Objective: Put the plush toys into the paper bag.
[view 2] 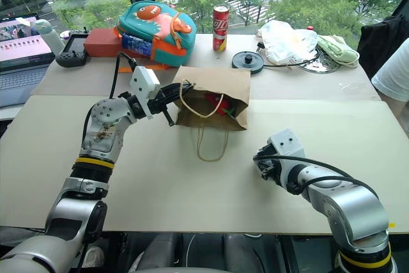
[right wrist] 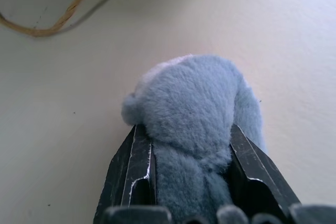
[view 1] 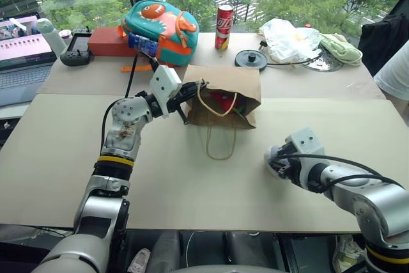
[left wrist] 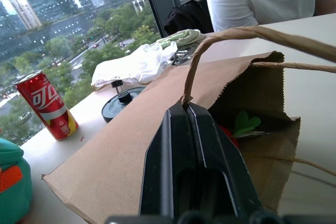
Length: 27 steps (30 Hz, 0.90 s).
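Head views: plain brown kraft paper bag (view 1: 223,94) lies on its side mid-table, mouth facing near, one twine loop handle (view 1: 220,145) trailing toward me. My left gripper (view 1: 189,93) is clamped on the bag's left mouth edge, propping it open. Red elongated plush toy (view 1: 225,101) already sits inside, with a bit of green beside it. My right gripper (view 1: 273,161) is low at the table, near-right of the bag, well apart from it. Far side clutter: teal-and-orange dinosaur backpack (view 1: 161,30), red soda can (view 1: 223,27), white plastic bag (view 1: 289,39).

Left wrist view: my black fingers (left wrist: 197,145) are pressed together on the paper edge right where the handle attaches; red and green show inside the open mouth.

Right wrist view: the rounded grey-blue plush toy (right wrist: 194,114) sits between my two fingers (right wrist: 134,166), both pads pressing its fur; it rests on the table. Jaws narrowed around it, grip looks made.

Step, as I judge it: second toy grasped, not lifted. Next move calls for lifting, carrying it far-left to the bag mouth, and pushing it in low enough to clear the upper flap, while my left keeps the mouth open.
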Each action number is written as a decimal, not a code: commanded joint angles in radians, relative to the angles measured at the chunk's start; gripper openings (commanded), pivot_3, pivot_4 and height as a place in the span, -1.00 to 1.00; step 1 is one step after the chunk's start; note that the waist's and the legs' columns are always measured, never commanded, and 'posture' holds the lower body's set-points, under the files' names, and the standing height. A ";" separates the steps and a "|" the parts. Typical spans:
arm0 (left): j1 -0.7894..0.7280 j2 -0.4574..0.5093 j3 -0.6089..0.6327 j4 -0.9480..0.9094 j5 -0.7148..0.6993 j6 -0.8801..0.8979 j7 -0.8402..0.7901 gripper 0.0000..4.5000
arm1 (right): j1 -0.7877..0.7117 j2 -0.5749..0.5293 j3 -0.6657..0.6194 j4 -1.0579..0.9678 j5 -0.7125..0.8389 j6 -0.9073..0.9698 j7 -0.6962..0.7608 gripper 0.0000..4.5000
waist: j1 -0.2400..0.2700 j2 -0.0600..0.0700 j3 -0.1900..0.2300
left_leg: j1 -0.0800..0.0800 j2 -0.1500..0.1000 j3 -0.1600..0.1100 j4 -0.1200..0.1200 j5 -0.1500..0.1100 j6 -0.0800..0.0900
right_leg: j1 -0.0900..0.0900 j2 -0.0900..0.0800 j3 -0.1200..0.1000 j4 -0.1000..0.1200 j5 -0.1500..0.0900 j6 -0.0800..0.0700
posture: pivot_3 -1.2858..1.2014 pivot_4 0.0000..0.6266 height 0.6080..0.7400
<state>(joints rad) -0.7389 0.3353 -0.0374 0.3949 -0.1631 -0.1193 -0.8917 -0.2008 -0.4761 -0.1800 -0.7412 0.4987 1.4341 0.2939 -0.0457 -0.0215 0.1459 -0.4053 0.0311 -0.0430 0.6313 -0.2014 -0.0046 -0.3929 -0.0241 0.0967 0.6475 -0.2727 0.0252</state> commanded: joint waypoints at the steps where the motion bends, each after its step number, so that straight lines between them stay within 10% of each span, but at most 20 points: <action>1: -0.036 -0.007 0.015 -0.024 -0.030 0.028 0.014 -1.00 | -0.103 0.115 -0.106 -0.047 0.056 0.043 -0.016 -0.34 | 0.000 0.000 0.000 | 0.000 0.000 0.000 0.000 0.000 0.000 | 0.000 0.000 0.000 0.001 0.000 0.000 | 0.03 -0.52 0.98; 14: -0.050 -0.007 0.014 -0.053 -0.042 0.074 0.019 -1.00 | -0.295 0.556 -0.059 0.132 -0.058 -0.078 -0.252 -0.34 | 0.000 0.001 0.000 | -0.002 -0.001 -0.002 -0.002 0.000 0.000 | -0.003 -0.001 -0.001 0.001 0.001 -0.002 | 0.03 -0.52 0.98; 27: -0.057 -0.021 -0.005 -0.055 -0.041 0.076 0.013 -1.00 | -0.590 0.693 -0.074 0.907 -0.081 -0.849 -0.312 -0.34 | -0.002 0.001 0.000 | -0.006 -0.001 0.000 -0.003 0.000 -0.001 | -0.010 -0.001 0.000 0.003 0.002 -0.003 | 0.03 -0.52 0.98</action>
<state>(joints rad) -0.7706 0.3149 -0.0426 0.3687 -0.1941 -0.0389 -0.8780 -0.6961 0.0988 -0.2256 0.0956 0.3767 0.7046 -0.0120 -0.0475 -0.0202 0.1454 -0.4103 0.0305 -0.0431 0.6277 -0.2010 -0.0054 -0.4028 -0.0254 0.0967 0.6510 -0.2711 0.0225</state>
